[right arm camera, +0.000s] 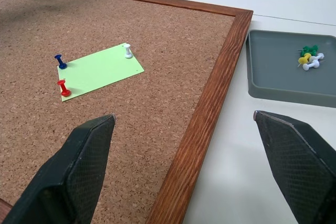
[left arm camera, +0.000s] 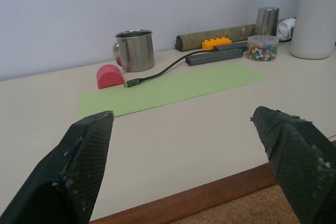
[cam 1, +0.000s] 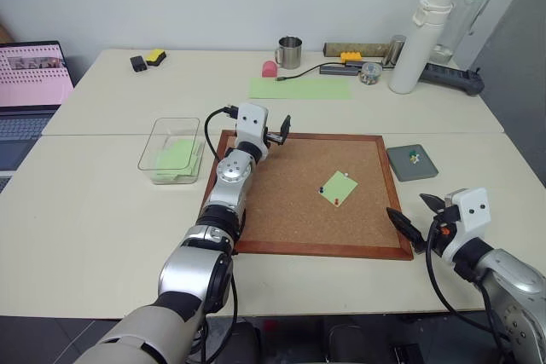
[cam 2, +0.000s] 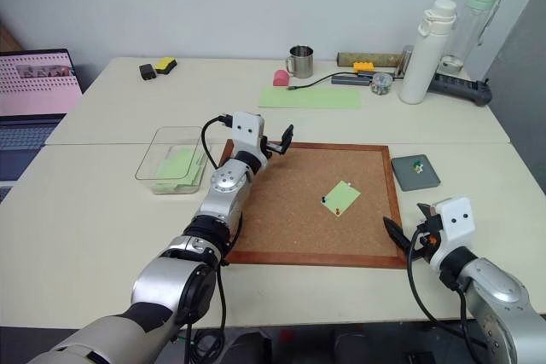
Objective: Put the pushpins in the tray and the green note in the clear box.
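The green note (cam 1: 339, 187) lies on the cork board (cam 1: 281, 210), pinned by a red pushpin (right arm camera: 63, 88), a blue one (right arm camera: 61, 62) and a white one (right arm camera: 127, 51). The grey tray (cam 1: 401, 164) sits just right of the board and holds several pins (right arm camera: 310, 59). Left of the board, the clear box (cam 1: 162, 130) has green paper inside. My left gripper (cam 1: 275, 132) hovers open and empty over the board's far left corner. At the board's near right corner my right gripper (cam 1: 418, 217) is open and empty, facing the note and the tray.
A long pale-green sheet (cam 1: 300, 88), a metal mug (cam 1: 289, 52), a pink object (cam 1: 270, 68), a jar of pins (cam 1: 370, 72) and two bottles (cam 1: 422, 40) line the far table. A laptop (cam 1: 30, 83) stands at the far left.
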